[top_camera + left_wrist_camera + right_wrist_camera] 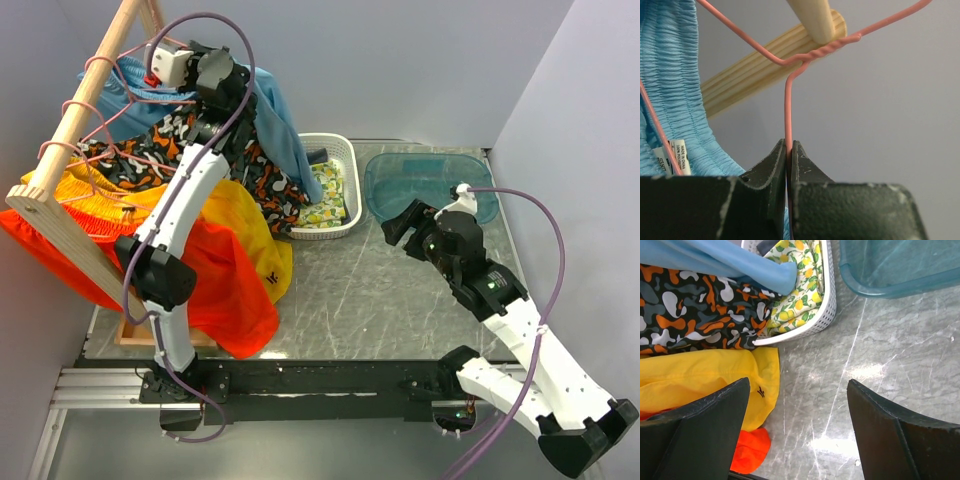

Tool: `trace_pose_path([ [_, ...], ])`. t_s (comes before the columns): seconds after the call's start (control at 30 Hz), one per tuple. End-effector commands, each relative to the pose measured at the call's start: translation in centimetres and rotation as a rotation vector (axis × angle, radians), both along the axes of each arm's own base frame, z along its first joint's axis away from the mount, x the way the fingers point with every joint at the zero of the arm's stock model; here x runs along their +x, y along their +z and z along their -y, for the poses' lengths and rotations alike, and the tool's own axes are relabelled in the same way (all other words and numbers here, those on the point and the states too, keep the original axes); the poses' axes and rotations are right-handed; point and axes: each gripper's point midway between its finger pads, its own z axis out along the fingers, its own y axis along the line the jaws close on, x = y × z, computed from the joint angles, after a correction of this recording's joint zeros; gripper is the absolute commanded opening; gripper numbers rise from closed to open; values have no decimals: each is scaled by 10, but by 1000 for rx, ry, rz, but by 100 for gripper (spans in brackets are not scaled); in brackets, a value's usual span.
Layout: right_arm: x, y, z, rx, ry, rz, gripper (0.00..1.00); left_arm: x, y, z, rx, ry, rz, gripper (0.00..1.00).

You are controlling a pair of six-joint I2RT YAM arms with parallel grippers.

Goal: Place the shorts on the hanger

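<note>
Crowded on my left: a wooden rail (85,105) slants up over the bench (400,300), and below it hang the patterned shorts (160,150), the yellow shorts (700,375) and an orange garment (225,290), all bunched round the left arm. Just past them a white basket (810,325) holds a lemon-print cloth (800,285), and a teal tub (890,285) sits beside it.

On the left wrist camera, my left gripper (788,150) is pinched tight on the hanger (787,110). Its pink wire runs straight up out of the jaws to the twisted neck, right against the rail. The blue shorts (675,90) hang close to the left of that gripper, with the gathered waistband and a sewn label showing and a pink wire across them. From above, a leg of them trails down to the basket rim.

My right gripper (798,390) hovers over bare bench with its jaws wide apart, holding nothing. It is well clear of the blue shorts, with the yellow shorts well off to its left.
</note>
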Motion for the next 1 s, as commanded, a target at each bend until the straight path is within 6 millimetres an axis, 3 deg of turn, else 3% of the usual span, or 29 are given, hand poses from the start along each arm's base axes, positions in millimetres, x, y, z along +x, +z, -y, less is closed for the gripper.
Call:
trace_pose_path([
  [0.0,6,22,-4,22,-5,57,86,-24,36,-19,-58,-43,105,1],
  [0.47,3,16,-13,21,22,50,86,-25,11,-28,-108,-71,74,4],
  [0.5,3,17,-14,20,27,50,86,-26,10,-28,-110,-73,73,7],
  [0.63,2,17,-23,10,58,48,86,-27,11,-27,-113,-86,75,42],
  [0.7,2,19,-30,8,83,52,87,-28,6,-26,-104,-98,53,44],
  [0.97,12,33,-59,-28,190,84,87,-34,6,-18,-83,-169,19,71],
])
